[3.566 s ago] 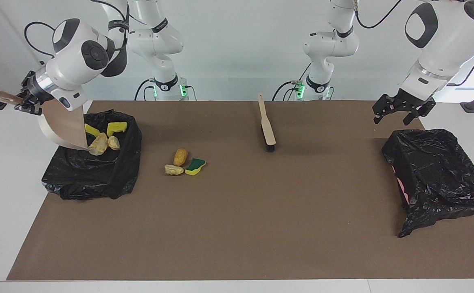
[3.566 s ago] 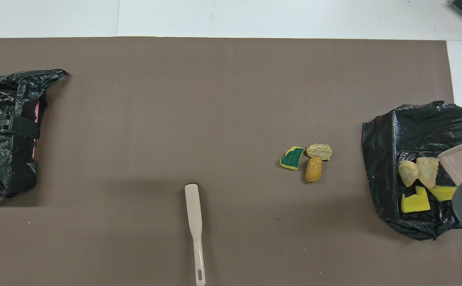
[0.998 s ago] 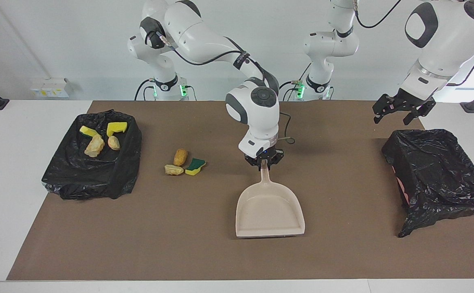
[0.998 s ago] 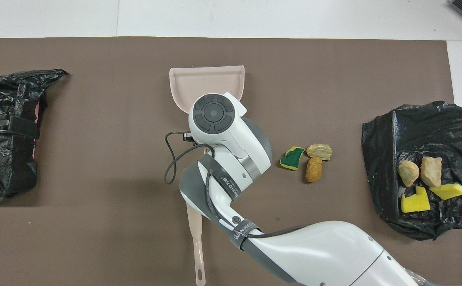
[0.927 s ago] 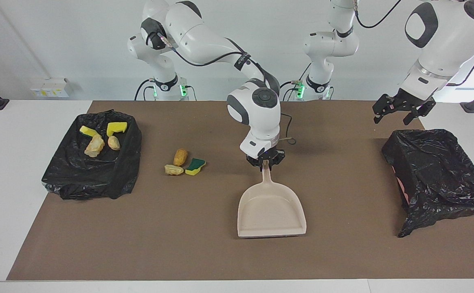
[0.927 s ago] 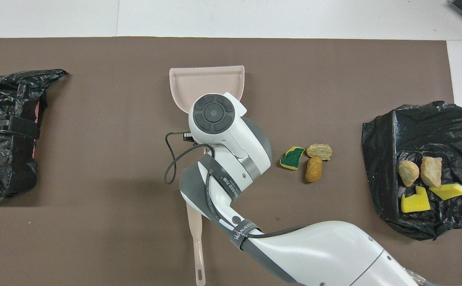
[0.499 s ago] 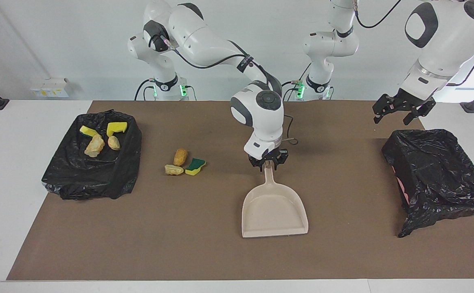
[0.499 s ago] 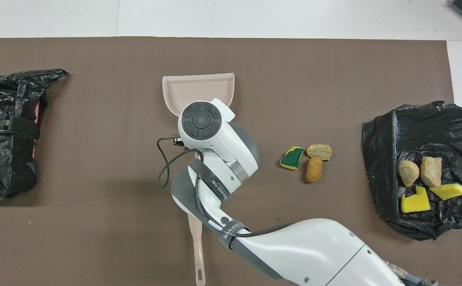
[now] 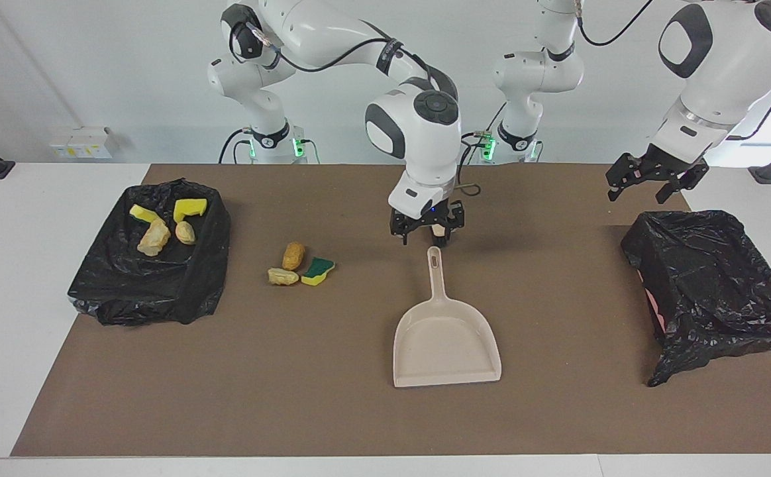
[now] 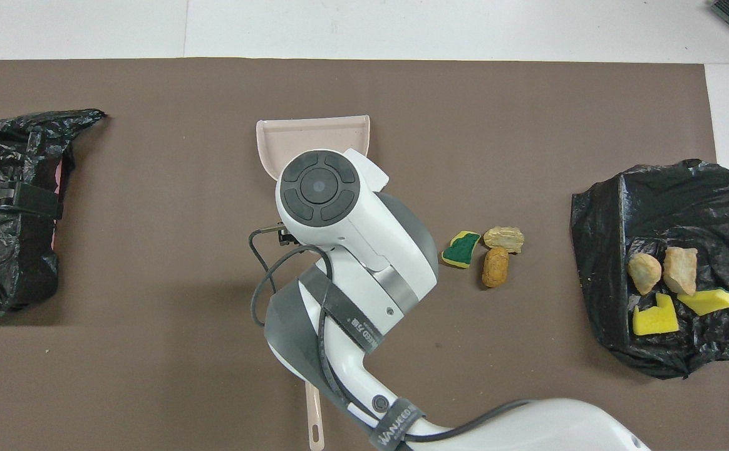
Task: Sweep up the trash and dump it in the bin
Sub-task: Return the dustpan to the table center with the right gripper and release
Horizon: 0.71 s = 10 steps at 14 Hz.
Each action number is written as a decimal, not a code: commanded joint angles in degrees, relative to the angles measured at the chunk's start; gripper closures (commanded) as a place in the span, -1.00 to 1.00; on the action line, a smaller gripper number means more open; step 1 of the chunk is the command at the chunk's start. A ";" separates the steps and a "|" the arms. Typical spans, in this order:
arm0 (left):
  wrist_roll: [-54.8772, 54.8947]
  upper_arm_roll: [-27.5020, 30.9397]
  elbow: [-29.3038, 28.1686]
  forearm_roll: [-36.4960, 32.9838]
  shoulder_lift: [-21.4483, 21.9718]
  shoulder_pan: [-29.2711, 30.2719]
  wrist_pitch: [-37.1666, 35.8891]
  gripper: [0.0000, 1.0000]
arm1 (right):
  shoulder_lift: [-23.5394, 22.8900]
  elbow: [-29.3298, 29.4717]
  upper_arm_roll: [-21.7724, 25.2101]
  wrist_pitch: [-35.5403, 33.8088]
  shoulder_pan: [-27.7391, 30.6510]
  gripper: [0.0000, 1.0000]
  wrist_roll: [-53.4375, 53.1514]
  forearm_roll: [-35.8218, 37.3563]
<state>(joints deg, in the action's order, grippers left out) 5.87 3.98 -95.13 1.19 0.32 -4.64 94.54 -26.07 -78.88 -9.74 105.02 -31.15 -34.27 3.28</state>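
Observation:
The beige dustpan [image 9: 445, 344] lies flat on the brown mat mid-table, its handle toward the robots; it also shows in the overhead view [image 10: 314, 134]. My right gripper [image 9: 426, 233] is open and empty, just above the handle's end. Three trash scraps lie on the mat beside the dustpan toward the right arm's end: an orange lump [image 9: 293, 255], a tan lump [image 9: 283, 276] and a green-backed sponge chunk [image 9: 318, 270]. Several more scraps [image 9: 155, 237] lie in the black-lined bin [image 9: 180, 285]. My left gripper [image 9: 647, 185] waits open above the second bin [image 9: 710, 285].
The brush is mostly hidden under my right arm; its handle end [image 10: 314, 419] shows near the robots' edge in the overhead view. The second black-bagged bin stands at the left arm's end. White table borders the brown mat [image 9: 293, 397].
My right gripper brought the dustpan from the bin to mid-table, set it down, let go of the handle and rose. The left arm has not moved.

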 commanded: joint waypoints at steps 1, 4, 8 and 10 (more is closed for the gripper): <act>0.45 -0.20 0.12 -1.19 0.47 0.25 -0.32 -1.00 | 8.47 -9.86 -0.19 -1.31 -0.75 -1.00 -0.17 -5.46; 0.45 -0.20 0.12 -1.11 0.47 0.25 -0.32 -1.00 | 14.01 -18.74 -0.19 1.14 -4.52 -1.00 -2.02 -9.34; 0.54 -0.20 0.21 -1.11 0.47 0.25 -0.32 -1.00 | 20.17 -32.09 -0.19 10.61 -7.42 -1.00 -2.29 -16.19; 0.89 -0.81 0.21 -1.02 1.52 -0.53 -0.67 -1.00 | 20.01 -36.94 -0.19 15.54 -11.10 -1.00 -3.51 -17.35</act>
<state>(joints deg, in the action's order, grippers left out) 6.00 3.76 -95.11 1.19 0.49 -4.68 94.54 -8.99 -107.73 -10.11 114.82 -39.66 -36.42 -12.03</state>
